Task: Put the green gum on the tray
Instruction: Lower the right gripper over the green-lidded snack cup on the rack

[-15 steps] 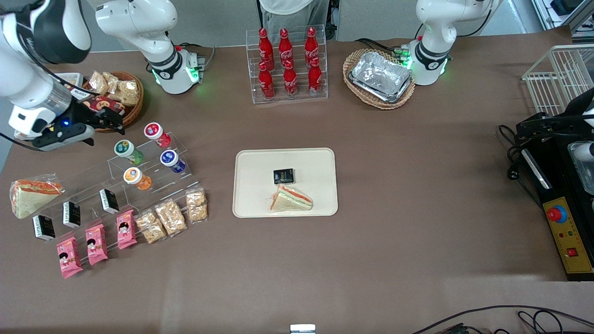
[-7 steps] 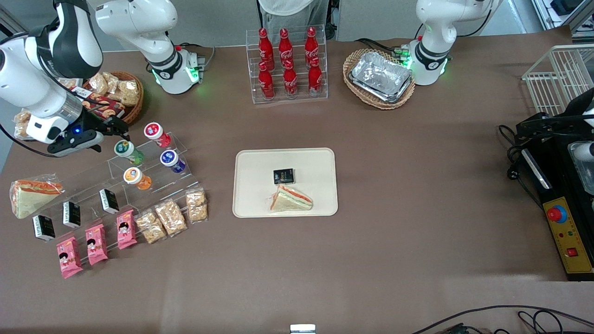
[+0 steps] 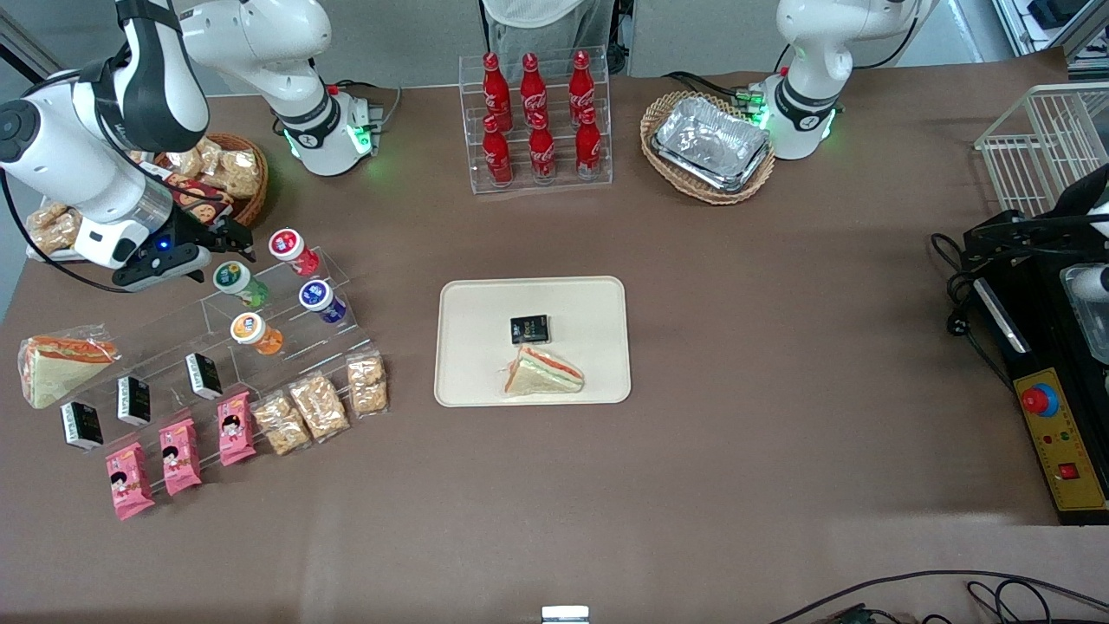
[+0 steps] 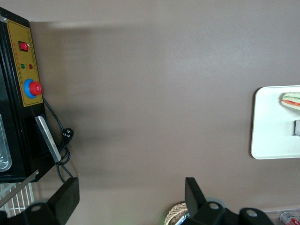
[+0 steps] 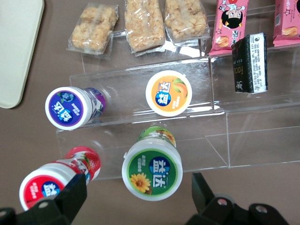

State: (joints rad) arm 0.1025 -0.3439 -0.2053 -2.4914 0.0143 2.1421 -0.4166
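End effector (image 3: pixel 232 245) above "益达" green gum (image 5: pixel 152 169)

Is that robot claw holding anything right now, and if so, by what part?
Nothing is held. The gripper hangs open well above the green gum, not touching it; the gum stands on the clear rack.

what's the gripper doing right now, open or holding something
Gripper: open, holding nothing, poised well above the green gum on the clear rack.
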